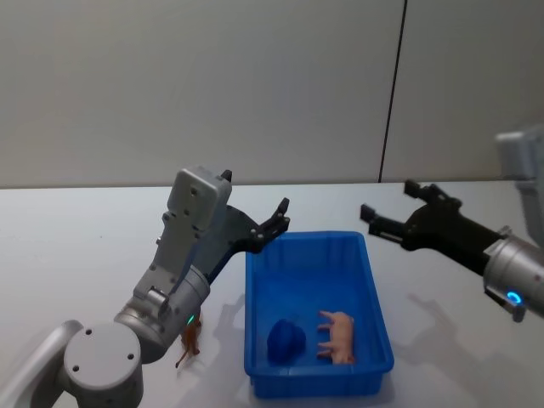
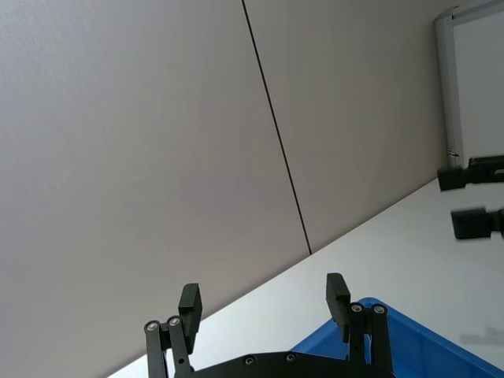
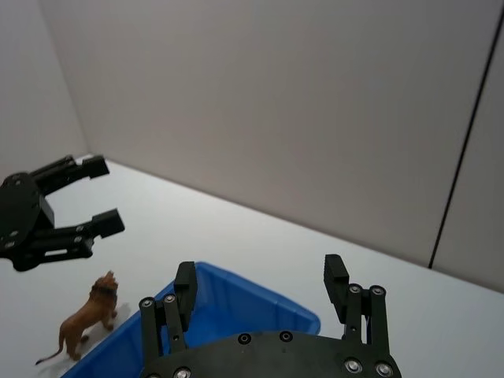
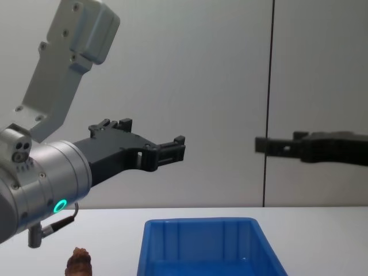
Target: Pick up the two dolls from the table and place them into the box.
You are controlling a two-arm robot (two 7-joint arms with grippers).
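Note:
The blue box (image 1: 375,293) stands on the white table (image 1: 76,238) in front of me. The rounded blue doll (image 1: 286,340) lies on the box's floor near its front left corner. The brown doll (image 1: 189,342), a small lion figure, stands on the table just left of the box, partly behind my left arm; it also shows in the right wrist view (image 3: 87,319) and the chest view (image 4: 79,261). My left gripper (image 1: 276,219) hangs open and empty above the box's far left corner. My right gripper (image 1: 389,202) is open and empty, raised beyond the box's far right corner.
A pink pig figure (image 1: 338,336) lies in the box beside the blue doll. Grey wall panels (image 1: 255,85) rise behind the table. Bare tabletop stretches to the left, right and back of the box.

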